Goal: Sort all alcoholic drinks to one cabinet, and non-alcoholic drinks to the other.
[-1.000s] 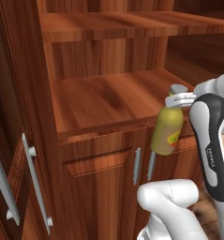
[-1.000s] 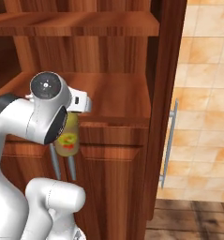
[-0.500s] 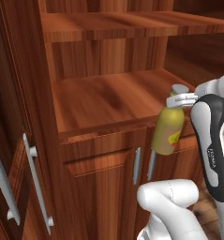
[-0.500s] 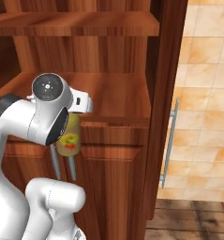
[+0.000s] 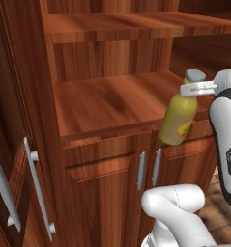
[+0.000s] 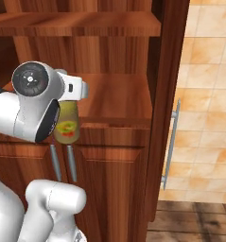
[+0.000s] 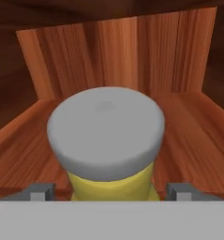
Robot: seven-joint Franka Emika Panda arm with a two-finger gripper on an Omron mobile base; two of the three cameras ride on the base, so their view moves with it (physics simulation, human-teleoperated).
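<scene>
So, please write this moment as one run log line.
gripper: shut on yellow bottle | bottle: tilted, at shelf front edge | stage: placing

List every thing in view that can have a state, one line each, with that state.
yellow bottle: grey cap on, tilted, held up at the front edge of the shelf, its base off the shelf.
gripper: jaws either side of the bottle's neck, holding it.
cabinet shelf: bare, open to the front.
lower cabinet doors: shut.
tall side door: swung open.

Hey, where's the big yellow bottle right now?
The yellow bottle hangs tilted in the hand by its neck, at the front edge of the cabinet's open shelf, just above the lower doors' handles.
</scene>
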